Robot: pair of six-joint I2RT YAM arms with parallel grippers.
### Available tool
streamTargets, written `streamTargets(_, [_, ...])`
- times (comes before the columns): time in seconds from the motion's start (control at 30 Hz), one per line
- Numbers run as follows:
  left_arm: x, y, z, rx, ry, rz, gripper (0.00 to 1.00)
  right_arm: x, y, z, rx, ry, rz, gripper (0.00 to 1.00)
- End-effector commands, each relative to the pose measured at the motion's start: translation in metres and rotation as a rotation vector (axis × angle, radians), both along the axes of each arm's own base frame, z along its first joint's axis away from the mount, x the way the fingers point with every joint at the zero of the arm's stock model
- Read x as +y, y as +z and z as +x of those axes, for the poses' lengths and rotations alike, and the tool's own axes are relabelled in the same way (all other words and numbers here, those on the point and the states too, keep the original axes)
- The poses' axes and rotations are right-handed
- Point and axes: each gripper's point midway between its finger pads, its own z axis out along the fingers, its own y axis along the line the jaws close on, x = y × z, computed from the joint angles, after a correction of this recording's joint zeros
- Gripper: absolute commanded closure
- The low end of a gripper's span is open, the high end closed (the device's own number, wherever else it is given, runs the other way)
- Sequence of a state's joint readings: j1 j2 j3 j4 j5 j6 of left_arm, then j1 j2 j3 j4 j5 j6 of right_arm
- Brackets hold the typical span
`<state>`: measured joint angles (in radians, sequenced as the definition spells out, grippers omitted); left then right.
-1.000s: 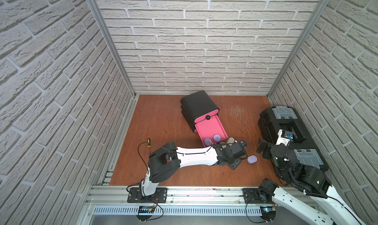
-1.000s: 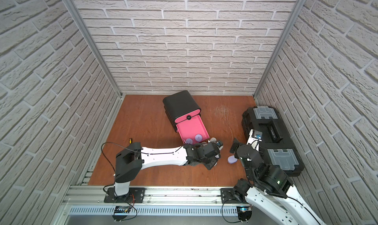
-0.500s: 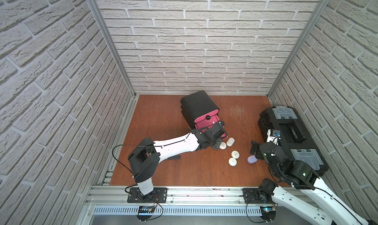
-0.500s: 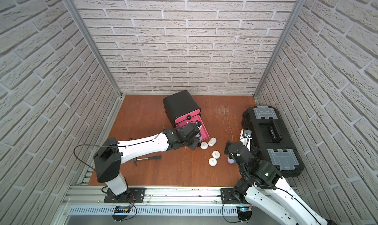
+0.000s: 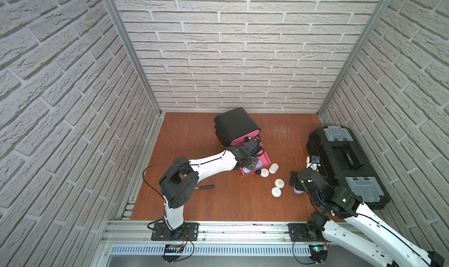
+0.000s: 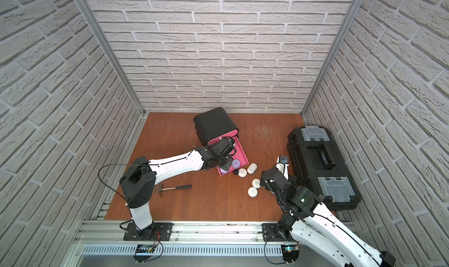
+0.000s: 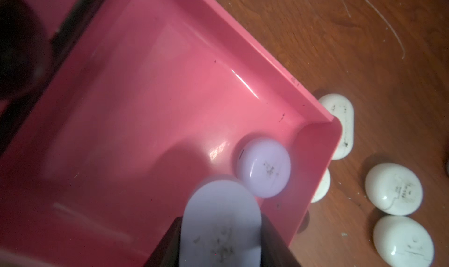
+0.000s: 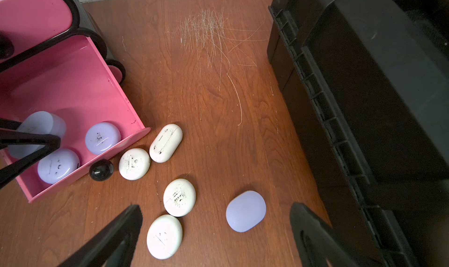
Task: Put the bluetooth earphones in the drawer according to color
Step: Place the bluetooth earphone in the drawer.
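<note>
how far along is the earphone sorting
Done: two lavender cases lie in the open pink drawer. In hand: left gripper shut on a third lavender case over it. Left: one loose lavender case by the open right gripper, plus four white cases.

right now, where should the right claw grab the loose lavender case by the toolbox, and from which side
From straight above, pinching the lavender case across its rounded edges. It lies flat and smooth, so a side approach has little to catch. Centre the open right claw over it first: a white case lies close on one side, the toolbox on the other.
</note>
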<state>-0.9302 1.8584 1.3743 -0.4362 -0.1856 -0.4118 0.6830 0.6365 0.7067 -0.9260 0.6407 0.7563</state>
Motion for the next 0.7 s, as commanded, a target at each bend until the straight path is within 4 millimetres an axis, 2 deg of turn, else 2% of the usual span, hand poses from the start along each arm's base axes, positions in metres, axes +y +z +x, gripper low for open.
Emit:
streamTargets(0.0, [-0.001, 0.0, 0.012, -0.009, 0.003, 0.006, 0.68, 0.004, -0.002, 0.005, -0.012, -0.015, 0.03, 0.01])
streamTargets(0.37, [0.002, -0.013, 0.026, -0.005, 0.025, 0.05, 0.63, 0.006, -0.016, 0.008, 0.033, -0.011, 0.025, 0.01])
streamTargets(0.67, [0.005, -0.011, 0.032, -0.017, 0.035, 0.06, 0.42, 0.009, -0.024, 0.012, 0.059, -0.009, 0.035, 0.01])
